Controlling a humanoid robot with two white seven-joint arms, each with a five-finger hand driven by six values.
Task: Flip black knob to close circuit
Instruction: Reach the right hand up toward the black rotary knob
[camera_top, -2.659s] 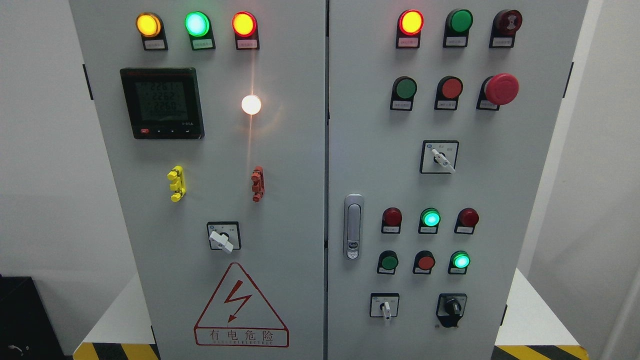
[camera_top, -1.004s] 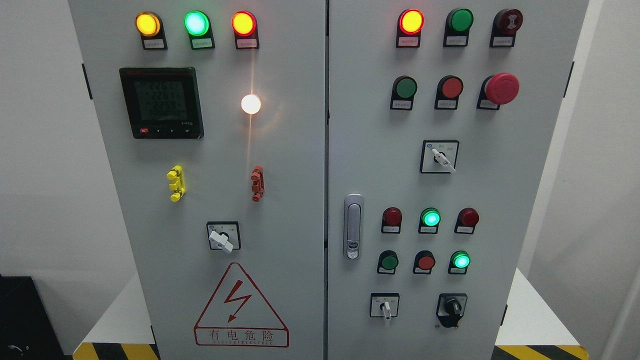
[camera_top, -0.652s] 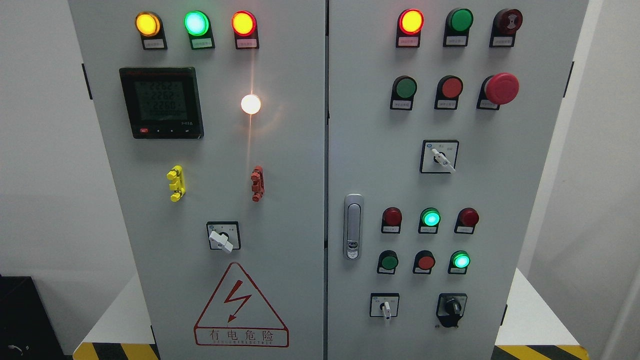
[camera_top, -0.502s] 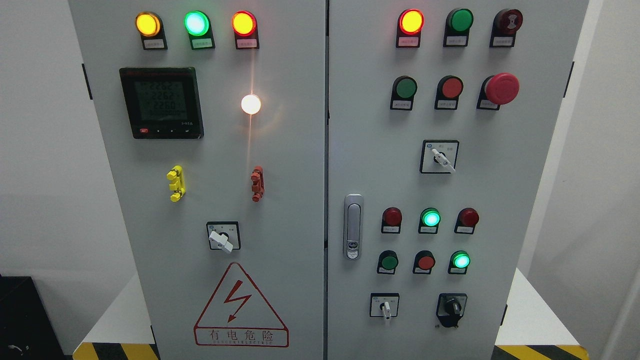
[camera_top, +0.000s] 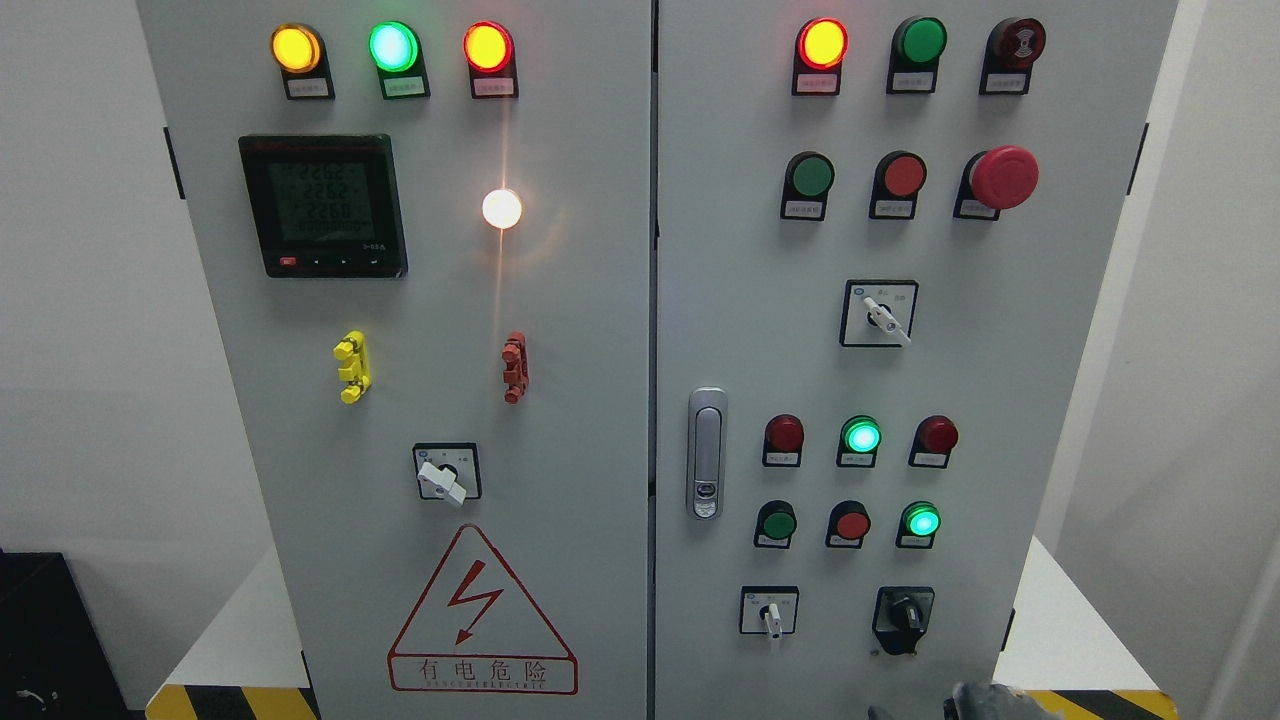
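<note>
Now a hand (camera_top: 990, 700) is seen newly risen below the untouched black knob (camera_top: 903, 618); its finger state cannot be told.

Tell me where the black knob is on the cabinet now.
In the head view, the black knob sits at the lower right of the right door, right of a white-handled selector switch and below a lit green lamp.

Cabinet (camera_top: 560, 330) matt grey painted metal; black knob (camera_top: 903, 617) glossy plastic; door handle (camera_top: 707, 455) shiny metal
</note>
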